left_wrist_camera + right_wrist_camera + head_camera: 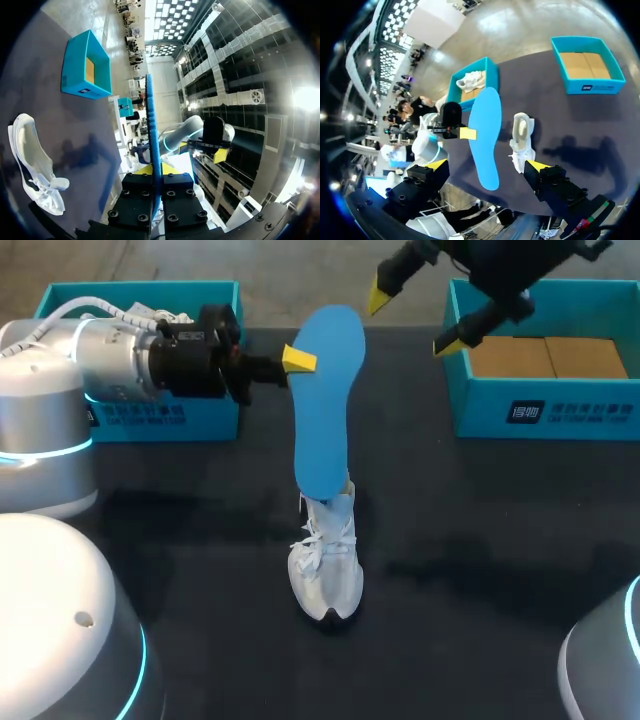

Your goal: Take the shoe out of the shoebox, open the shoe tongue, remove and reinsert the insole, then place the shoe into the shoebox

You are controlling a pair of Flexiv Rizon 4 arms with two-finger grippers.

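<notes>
Shoe (325, 565) in the middle of the worktop (480, 540), toe toward the near edge, laces loose, nobody holding it. Now the left fingers (300, 360): they are closed flat on the blue insole (325, 400), pinching one long edge near its upper end, and the left wrist view shows the sheet edge-on, standing straight out from between the pads. The insole hangs over the shoe's heel opening. From the right wrist view it looks clear of the shoe, though I can't say for sure that the lower end isn't touching.

The right fingers (415, 318) are spread wide with nothing in them, up in the air near the far right corner, just by the empty shoebox (545, 410).

Here's the danger. That's a narrow pinch on a long, bendy sheet, so it could pivot or slide out on the way down. If the lower end meets the collar or tongue off-line, I'd expect it to buckle rather than slide in. And the shoe is light and unbraced, so a push from the insole could skid or topple it. The free hand is too far away to steady anything.
</notes>
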